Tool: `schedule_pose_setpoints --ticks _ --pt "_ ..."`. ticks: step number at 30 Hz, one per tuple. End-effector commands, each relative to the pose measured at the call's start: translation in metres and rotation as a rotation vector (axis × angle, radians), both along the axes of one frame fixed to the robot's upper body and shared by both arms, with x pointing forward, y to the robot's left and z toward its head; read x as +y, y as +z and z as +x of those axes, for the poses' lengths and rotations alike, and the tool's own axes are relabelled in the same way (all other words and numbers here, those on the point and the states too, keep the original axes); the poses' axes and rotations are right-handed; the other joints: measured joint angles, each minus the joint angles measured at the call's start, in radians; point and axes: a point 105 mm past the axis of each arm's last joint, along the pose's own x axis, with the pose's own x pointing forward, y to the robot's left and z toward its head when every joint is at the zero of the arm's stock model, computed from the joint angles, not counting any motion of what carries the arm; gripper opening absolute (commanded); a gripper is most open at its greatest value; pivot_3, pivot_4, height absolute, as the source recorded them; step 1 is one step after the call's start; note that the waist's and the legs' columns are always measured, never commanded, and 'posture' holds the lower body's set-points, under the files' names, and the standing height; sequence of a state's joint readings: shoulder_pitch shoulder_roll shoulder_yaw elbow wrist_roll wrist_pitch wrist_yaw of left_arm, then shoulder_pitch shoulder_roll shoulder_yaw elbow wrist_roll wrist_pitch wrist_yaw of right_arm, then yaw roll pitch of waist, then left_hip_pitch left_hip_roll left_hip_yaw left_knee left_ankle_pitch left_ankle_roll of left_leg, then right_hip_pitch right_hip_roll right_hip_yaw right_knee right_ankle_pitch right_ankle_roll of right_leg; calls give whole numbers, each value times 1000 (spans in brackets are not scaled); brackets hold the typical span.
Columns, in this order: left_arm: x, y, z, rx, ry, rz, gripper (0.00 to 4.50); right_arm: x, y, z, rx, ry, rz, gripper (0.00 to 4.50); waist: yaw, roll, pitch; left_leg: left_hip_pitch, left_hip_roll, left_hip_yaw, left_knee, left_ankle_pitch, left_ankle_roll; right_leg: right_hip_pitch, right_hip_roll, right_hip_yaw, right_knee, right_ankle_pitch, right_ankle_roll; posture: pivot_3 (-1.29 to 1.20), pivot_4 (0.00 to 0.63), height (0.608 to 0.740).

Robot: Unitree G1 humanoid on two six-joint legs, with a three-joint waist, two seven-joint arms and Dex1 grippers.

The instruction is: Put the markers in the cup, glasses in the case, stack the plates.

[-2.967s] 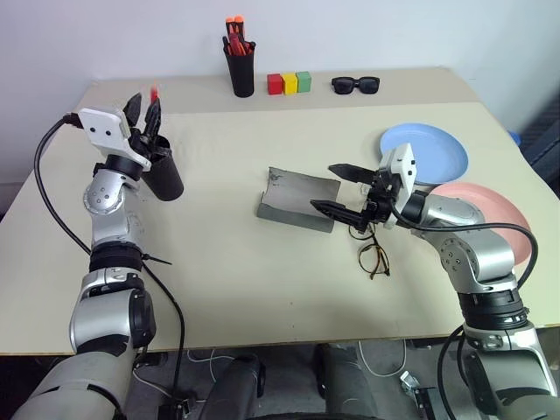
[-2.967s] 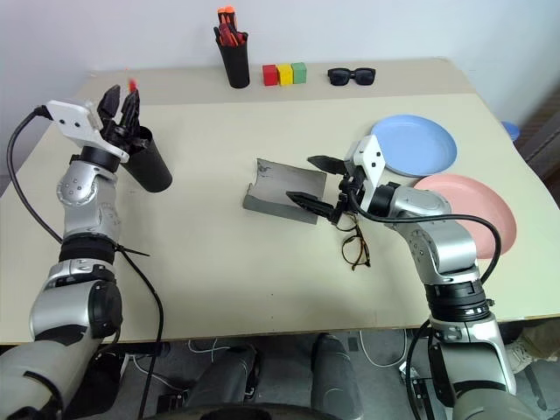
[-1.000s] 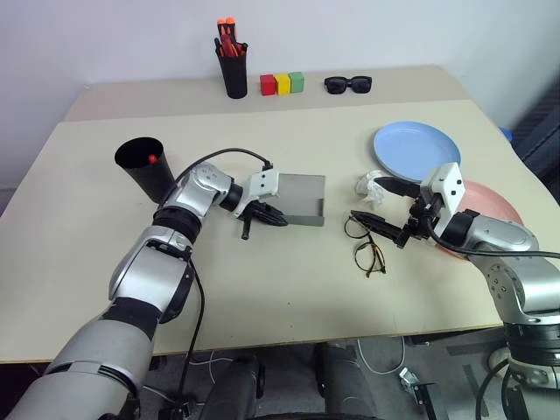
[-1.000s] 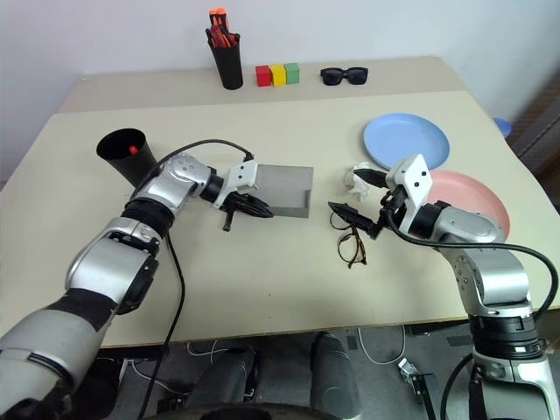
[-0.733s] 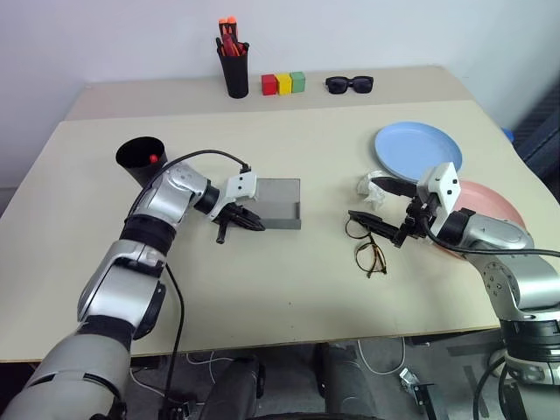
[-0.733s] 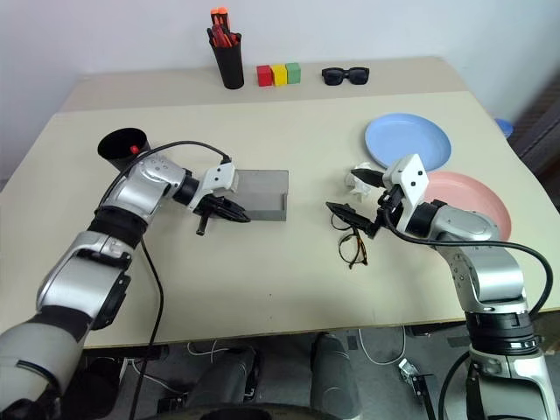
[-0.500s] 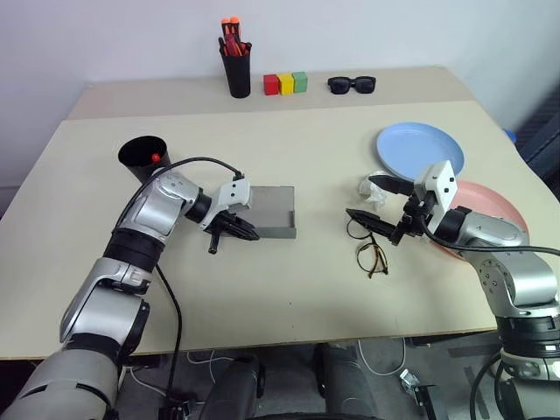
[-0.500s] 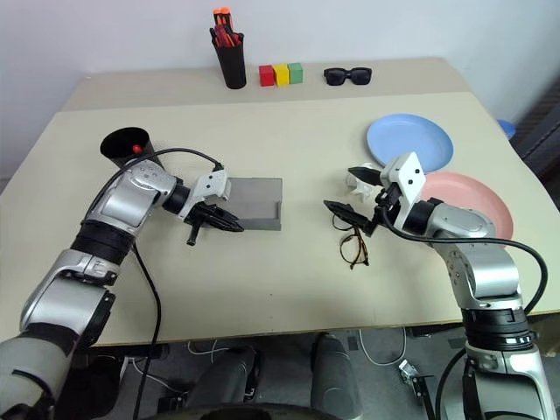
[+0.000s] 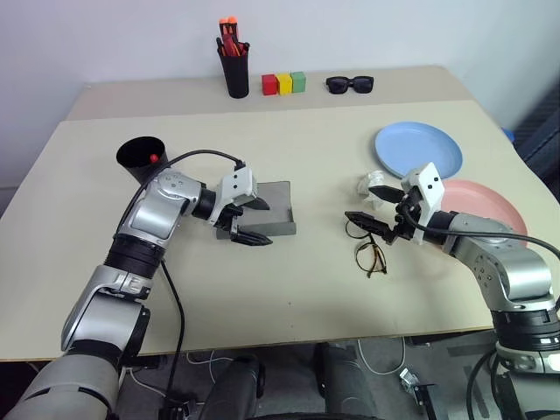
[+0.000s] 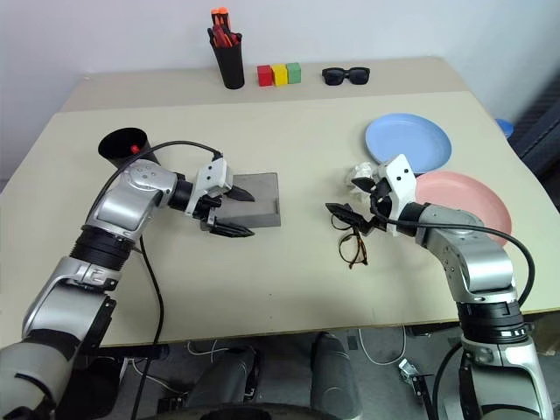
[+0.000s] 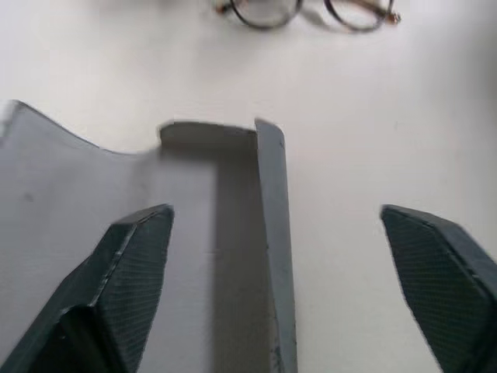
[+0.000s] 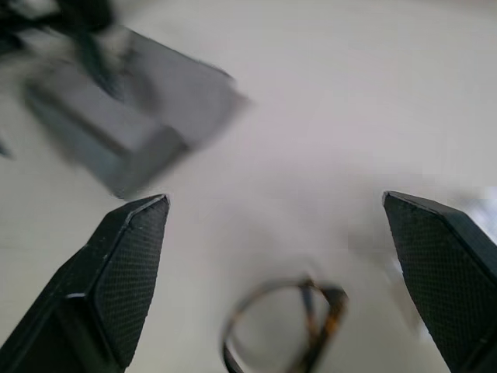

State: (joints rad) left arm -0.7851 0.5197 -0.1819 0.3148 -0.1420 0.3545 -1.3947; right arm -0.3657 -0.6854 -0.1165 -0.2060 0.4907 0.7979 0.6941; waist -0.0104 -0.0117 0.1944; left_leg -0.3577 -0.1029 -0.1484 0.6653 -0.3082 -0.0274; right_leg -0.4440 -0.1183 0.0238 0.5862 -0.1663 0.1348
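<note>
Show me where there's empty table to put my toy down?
Bare table stretches between the colored blocks and the grey case, and along the near edge. It is crowded around the glasses, the right claw and the two plates.

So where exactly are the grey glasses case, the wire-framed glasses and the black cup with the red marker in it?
grey glasses case [image 9: 273,210]: left eye view, on its flat felt surface.
wire-framed glasses [image 9: 371,259]: left eye view, on the nearer lens.
black cup [image 10: 131,158]: right eye view, on its outer wall below the rim.
</note>
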Motion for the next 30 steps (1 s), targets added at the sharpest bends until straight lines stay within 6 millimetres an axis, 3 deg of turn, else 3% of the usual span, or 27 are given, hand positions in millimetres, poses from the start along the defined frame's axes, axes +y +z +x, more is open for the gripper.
schedule_pose_setpoints --ticks 1,5,9,12,17,26,29,30 --pt "7 29 -11 -14 -12 -194 4466 2 28 -17 -18 -28 -23 4500 0 0 0 0 0 0 0 0 0 0 0 0 0 0 0 0 150 740" --pt "26 32 -25 39 9 -333 4466 -1 30 -34 51 -98 -51 4500 -1 0 0 0 3 1 0 0 0 0 0 0 0 0 0 0 150 740" --pt "41 29 -37 72 39 -421 4466 -12 17 -43 127 -191 -162 4500 1 0 0 0 4 1 0 0 0 0 0 0 0 0 0 0 150 740" --pt "44 23 -43 60 57 -430 4466 -22 7 -40 186 -300 -184 4500 5 0 0 1 4 2 0 0 0 1 0 0 -1 0 0 0 150 740" --pt "43 28 -49 74 75 -486 4466 -21 -2 -30 242 -420 -133 4500 1 0 -1 1 4 2 0 0 0 1 1 0 -1 1 -1 0 150 740" --pt "49 26 -56 78 106 -494 4466 -17 -10 -24 276 -468 -120 4500 0 0 -1 1 5 3 0 0 0 1 1 0 -1 1 -2 0 150 740" --pt "49 25 -58 78 111 -497 4500 -18 -18 -27 306 -457 -166 3641 1 0 -1 1 5 3 0 0 0 1 1 0 -1 1 -2 0 150 740" --pt "48 25 -59 76 111 -498 4500 -18 -20 -28 316 -450 -164 3103 0 0 -1 1 5 3 0 0 0 1 1 0 -2 1 -2 0 150 740"
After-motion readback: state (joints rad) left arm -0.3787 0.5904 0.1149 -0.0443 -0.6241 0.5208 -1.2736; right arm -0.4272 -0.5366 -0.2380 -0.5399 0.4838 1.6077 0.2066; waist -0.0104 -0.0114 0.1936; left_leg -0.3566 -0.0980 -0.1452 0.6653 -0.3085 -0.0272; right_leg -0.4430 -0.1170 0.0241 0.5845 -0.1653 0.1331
